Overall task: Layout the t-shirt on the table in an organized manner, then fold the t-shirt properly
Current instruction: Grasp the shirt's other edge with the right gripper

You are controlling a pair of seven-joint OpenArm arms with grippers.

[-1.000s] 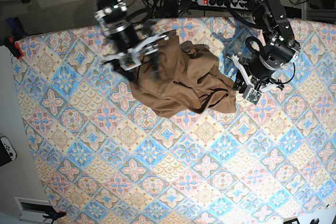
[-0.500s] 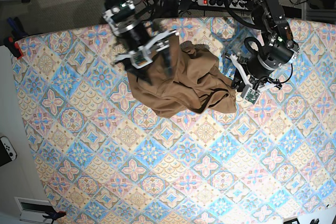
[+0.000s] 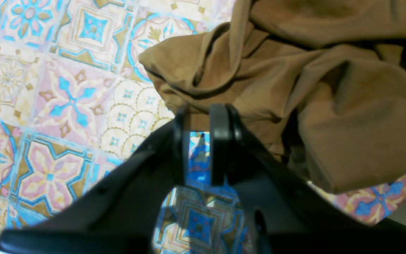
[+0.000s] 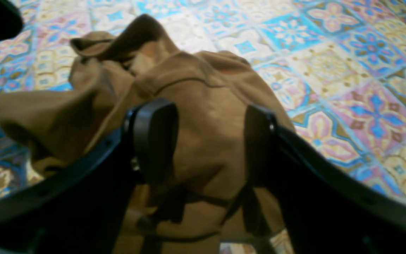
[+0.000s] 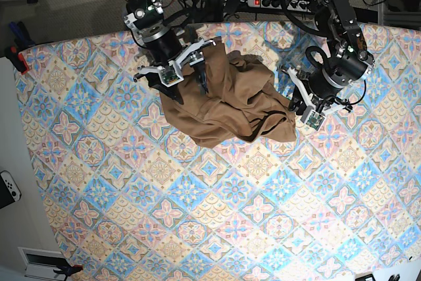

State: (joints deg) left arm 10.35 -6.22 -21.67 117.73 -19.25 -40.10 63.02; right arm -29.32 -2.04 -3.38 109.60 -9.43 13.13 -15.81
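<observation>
**Crumpled t-shirt between our two grippers**

We see the tan-brown t-shirt [image 5: 227,103] lying in a bunched heap on the far half of the table [image 5: 217,215], its folds piled on one another and no sleeve or hem laid flat. It sits on the pastel tile-patterned cloth that covers the whole surface.

Our right gripper [image 5: 186,78] hangs over the garment's far-left edge in the base view. From the right wrist view its two black fingers [image 4: 155,141] stand well apart, jaws spread wide, with the heap of cloth showing through the gap between them. We cannot tell whether the fingertips touch the fabric; nothing is pinched between them.

Our left gripper [image 5: 306,111] sits at the opposite side, just beside the t-shirt's right-hand corner. In the left wrist view its fingers [image 3: 219,141] are drawn nearly together, leaving only a narrow slit through which the blue of the tablecloth shows. No cloth lies in that slit; the shirt's edge sits just beyond the fingertips, and we cannot tell whether they touch it.

Off the table's near-left side a white game controller [image 5: 8,187] rests on a pale surface.
</observation>
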